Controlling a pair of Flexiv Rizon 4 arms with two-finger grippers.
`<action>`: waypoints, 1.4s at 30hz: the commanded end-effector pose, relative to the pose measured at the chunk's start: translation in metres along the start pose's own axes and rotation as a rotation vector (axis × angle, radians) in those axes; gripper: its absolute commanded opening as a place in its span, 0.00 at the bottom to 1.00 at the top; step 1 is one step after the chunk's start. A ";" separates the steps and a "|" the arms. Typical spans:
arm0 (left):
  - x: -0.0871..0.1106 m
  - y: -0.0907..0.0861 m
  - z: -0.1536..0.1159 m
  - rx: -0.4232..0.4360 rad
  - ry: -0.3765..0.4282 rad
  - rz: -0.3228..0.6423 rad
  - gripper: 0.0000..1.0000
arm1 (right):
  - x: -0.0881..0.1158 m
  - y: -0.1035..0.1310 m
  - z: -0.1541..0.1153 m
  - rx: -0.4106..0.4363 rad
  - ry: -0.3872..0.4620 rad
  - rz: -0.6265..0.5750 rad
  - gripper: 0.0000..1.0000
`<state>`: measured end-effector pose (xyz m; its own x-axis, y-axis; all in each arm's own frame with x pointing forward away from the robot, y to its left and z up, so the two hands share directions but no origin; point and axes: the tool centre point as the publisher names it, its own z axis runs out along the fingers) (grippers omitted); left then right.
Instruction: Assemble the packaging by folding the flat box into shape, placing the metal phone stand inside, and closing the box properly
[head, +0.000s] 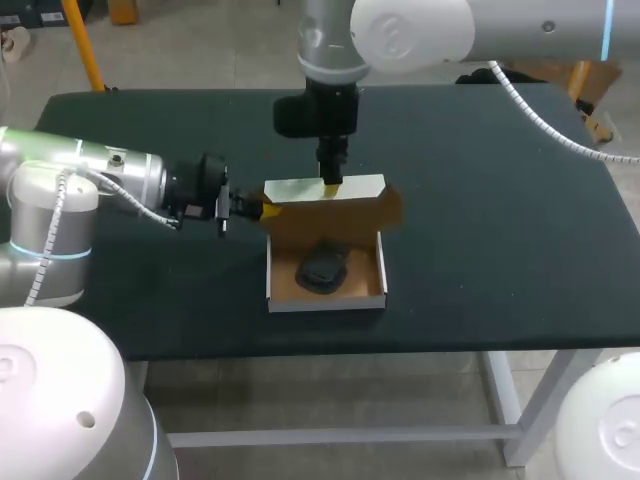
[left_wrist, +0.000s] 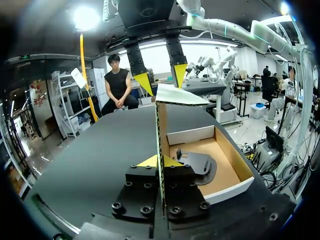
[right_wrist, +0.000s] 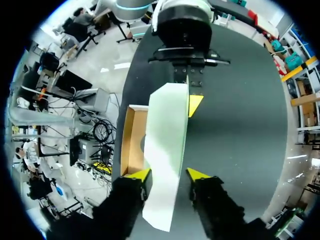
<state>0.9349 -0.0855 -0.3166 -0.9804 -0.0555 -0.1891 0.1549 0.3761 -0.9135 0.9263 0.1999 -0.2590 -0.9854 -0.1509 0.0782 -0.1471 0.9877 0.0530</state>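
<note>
The box (head: 326, 303) sits open on the table (head: 480, 250) with the phone stand (head: 322, 270) lying inside on its floor, and the lid (head: 325, 188) stands upright along the far wall with its top part bent over. The left claw (head: 250, 209) is clamped on the lid's left edge, the cardboard pinched between its two yellow tips. The right claw (head: 333, 178) hangs above with its fingers apart, straddling the bent-over part of the lid without gripping it. The main risk, as I judge it, lies in folding the lid down. If the right claw pushes while the left one holds the edge firm, the thin cardboard may buckle or crease somewhere other than its fold line. If the left claw lets go too soon, the lid may spring back upright or swing sideways. The box is light and nothing pins it, so a sideways push could slide it across the table or tip its near wall up, shifting the stand. The stand looks flat enough that it should not block the lid, but the tuck flap could catch outside the front wall, leaving the box badly closed.
</note>
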 end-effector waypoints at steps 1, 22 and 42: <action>0.000 0.000 -0.001 0.002 0.002 0.002 0.00 | -0.006 0.002 0.003 0.006 0.017 -0.001 0.46; 0.000 0.000 -0.001 0.002 0.002 0.002 0.00 | -0.007 0.004 0.010 0.029 0.044 -0.008 0.00; 0.000 0.000 -0.001 0.002 0.002 0.002 0.00 | -0.012 -0.013 -0.031 -0.058 0.007 0.164 1.00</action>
<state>0.9345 -0.0857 -0.3159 -0.9803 -0.0549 -0.1898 0.1559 0.3748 -0.9139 0.9438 0.1957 -0.2370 -0.9951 -0.0117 0.0983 -0.0039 0.9968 0.0794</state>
